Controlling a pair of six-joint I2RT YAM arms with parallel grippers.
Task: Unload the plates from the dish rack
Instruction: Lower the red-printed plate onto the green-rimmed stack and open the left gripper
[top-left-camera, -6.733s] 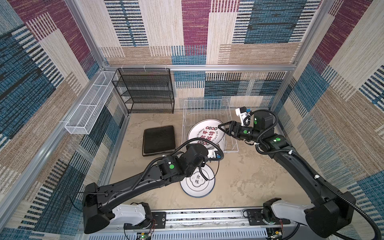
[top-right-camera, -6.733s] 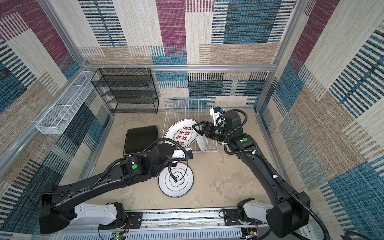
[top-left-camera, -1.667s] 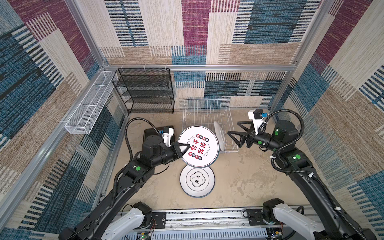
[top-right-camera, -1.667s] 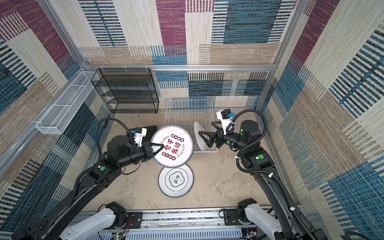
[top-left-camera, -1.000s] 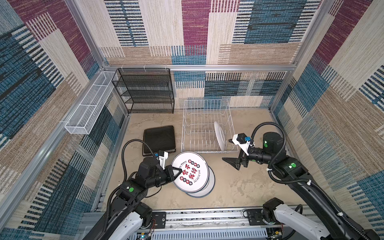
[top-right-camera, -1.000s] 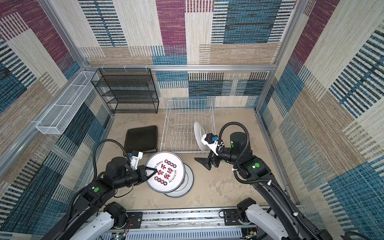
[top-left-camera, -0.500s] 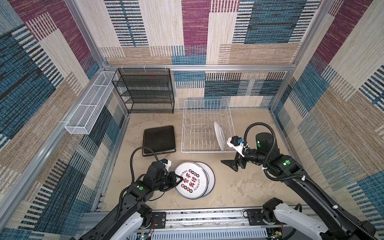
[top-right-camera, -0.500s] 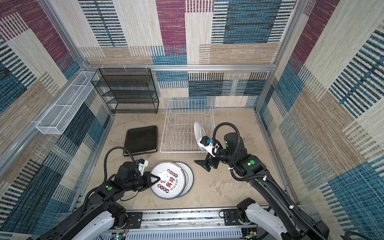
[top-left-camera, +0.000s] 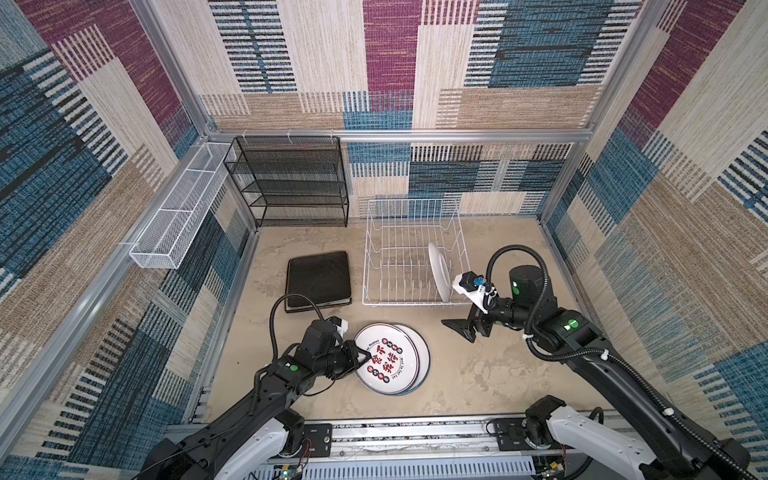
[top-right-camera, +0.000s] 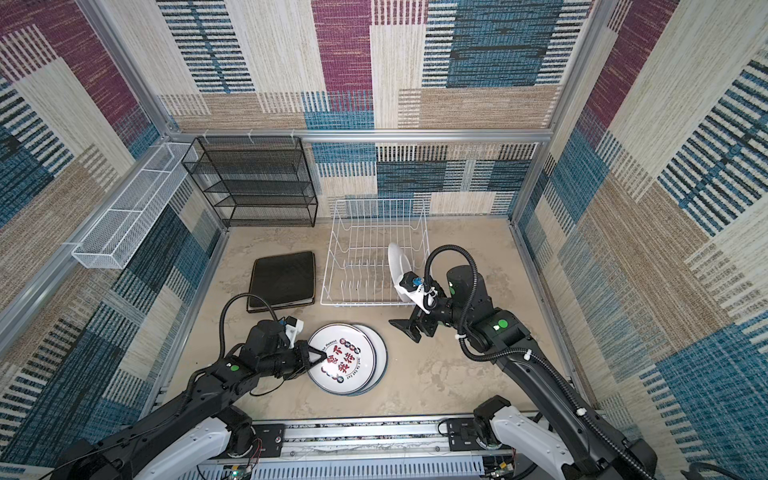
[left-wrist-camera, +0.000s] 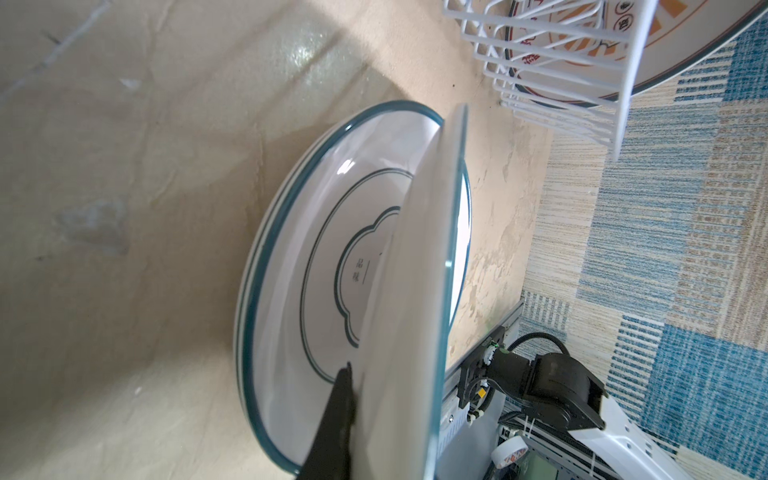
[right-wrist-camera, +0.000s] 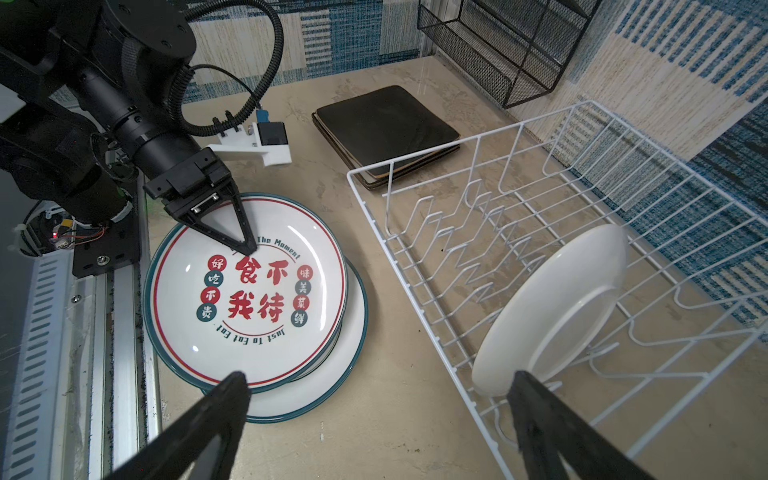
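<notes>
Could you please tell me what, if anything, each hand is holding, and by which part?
The left hand grips the red-lettered round plate by its rim, on the side nearest that arm. The right hand is open, holding nothing.

Woven patchwork walls (top-left-camera: 390, 62) of blue, maroon, cream and tan close in three sides, held by a silver metal frame (top-left-camera: 415, 136) that runs just above the black mesh shelf unit (top-left-camera: 291, 183). The shelf unit stands against the back wall on a mottled beige desk (top-left-camera: 478, 374), and a long white mesh basket (top-left-camera: 178, 220) hangs on the side wall just beside it. Soft, even light lies over the desk in front of the shelf unit
</notes>
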